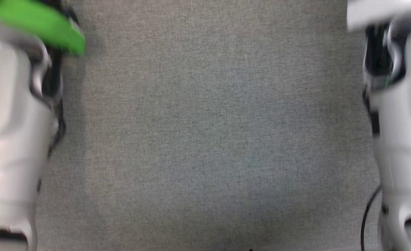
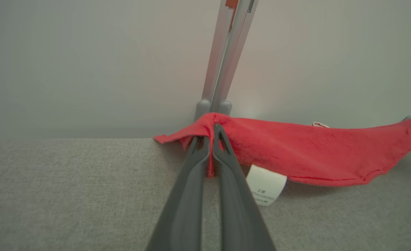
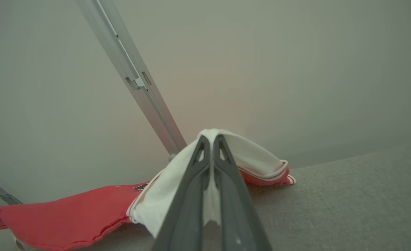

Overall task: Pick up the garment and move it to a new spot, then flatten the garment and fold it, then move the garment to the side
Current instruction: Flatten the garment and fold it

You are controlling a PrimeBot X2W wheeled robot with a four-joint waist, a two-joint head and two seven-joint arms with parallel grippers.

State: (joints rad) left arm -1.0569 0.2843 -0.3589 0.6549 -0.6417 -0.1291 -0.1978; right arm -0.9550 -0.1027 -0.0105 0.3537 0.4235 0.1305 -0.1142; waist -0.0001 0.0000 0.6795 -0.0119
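The garment is red with a white part and a white care label. In the left wrist view it stretches to the right just above the grey cloth surface, and my left gripper is shut on a pinched red fold at its left end. Over in the right wrist view my right gripper is shut on the white part of the garment, lifted into a peak, while the red part trails off to the lower left. The head view holds both pale forearms at its edges.
A grey cloth tabletop spreads between the arms. A grey metal post stands at the table's far edge before a plain wall, and shows slanted as a post from the right wrist. A green band sits on the left arm.
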